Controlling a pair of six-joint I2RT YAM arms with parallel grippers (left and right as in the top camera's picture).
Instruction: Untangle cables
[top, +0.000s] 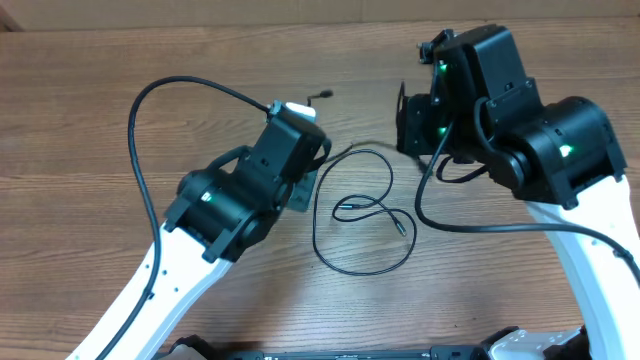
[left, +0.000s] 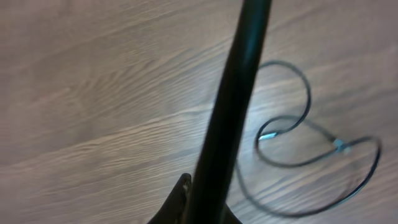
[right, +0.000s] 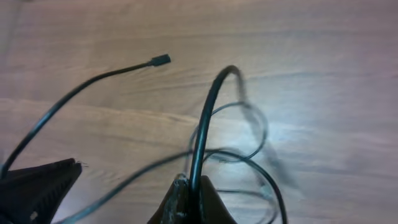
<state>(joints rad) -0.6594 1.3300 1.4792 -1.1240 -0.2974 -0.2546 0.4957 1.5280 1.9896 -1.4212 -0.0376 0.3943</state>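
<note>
Wood-grain table (top: 100, 60), thin looped cables (top: 360, 205)

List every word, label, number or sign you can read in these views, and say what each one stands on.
None can be read.
No text shows on the wooden table, the thin black cables, the left arm or the right arm.
The arms' green spots are lights, not signs.

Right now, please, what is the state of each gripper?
Left gripper: closed, seemingly on a blurred black cable.
Right gripper: closed on a thin black cable.
</note>
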